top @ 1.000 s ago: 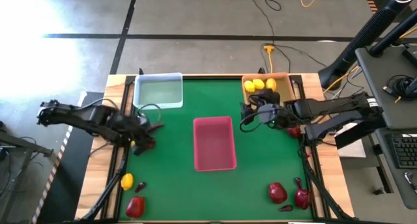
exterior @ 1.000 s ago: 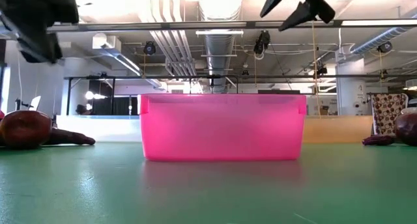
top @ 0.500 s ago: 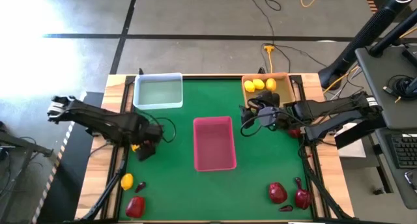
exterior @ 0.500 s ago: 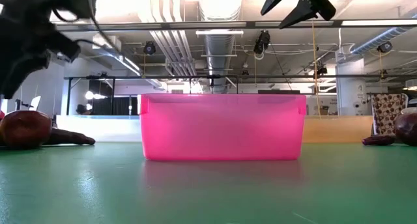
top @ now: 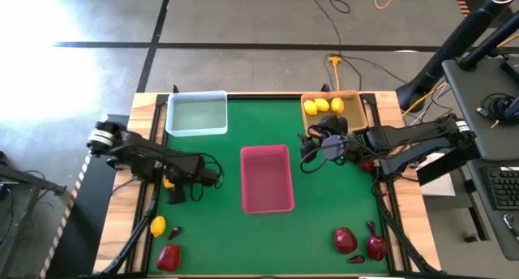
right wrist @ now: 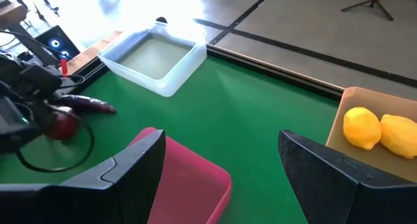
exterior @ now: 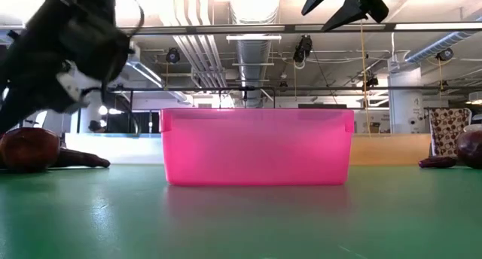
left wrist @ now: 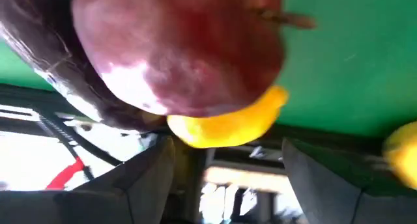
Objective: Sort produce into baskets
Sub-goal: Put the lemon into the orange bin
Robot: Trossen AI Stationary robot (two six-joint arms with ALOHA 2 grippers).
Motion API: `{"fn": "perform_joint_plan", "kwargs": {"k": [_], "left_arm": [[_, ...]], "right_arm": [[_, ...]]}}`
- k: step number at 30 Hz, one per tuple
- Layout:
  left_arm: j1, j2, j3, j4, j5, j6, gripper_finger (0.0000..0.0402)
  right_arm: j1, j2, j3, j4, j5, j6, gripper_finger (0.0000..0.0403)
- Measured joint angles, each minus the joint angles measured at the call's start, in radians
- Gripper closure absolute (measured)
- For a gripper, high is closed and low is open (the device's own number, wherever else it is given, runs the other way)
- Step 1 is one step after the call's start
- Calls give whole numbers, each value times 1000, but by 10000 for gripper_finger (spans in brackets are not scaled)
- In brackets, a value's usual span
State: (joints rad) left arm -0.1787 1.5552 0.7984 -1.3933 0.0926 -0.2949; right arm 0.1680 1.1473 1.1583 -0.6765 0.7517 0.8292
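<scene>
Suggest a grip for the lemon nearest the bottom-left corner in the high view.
Take the lemon across its rounded middle, coming straight down from above. The maroon piece lies close on its right and the red fruit is near too, so a side approach looks crowded.

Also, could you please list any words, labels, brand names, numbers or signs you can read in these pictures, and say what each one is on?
No readable text in any view.
Pale blue translucent tray, long pink-red tray, tan-orange tray: no labels or markings show.
Green table mat: plain.
Room behind the table in the low view: any signs too small to read.
</scene>
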Motion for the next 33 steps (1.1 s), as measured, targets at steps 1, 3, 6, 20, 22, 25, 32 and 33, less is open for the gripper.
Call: {"fn": "perform_joint_plan", "kwargs": {"k": [1,3,6,20,22,25,32,33], "left_arm": [[0,24,-1,-6,-1,26,136],[-3,66,-8,-5,-3,73,136],[-10,112,-23,-1,-15,121,136],[-167,122,-16,83,90,92,169],[-219,110,-4,101,136,70,177],[-300,102,11,130,176,5,190],[-462,101,66,219,153,-195,199],[-472,100,72,243,136,-218,196]], "right_arm": [[0,0,0,0,0,1,115],[0,0,0,0,0,8,115],[0,0,0,0,-15,9,115],[0,0,0,-20,-53,9,115],[0,0,0,-35,-54,9,115],[0,-1,0,-36,-56,2,115],[0,-1,0,-53,-116,-57,115],[0,-1,0,-57,-123,-64,115]]}}
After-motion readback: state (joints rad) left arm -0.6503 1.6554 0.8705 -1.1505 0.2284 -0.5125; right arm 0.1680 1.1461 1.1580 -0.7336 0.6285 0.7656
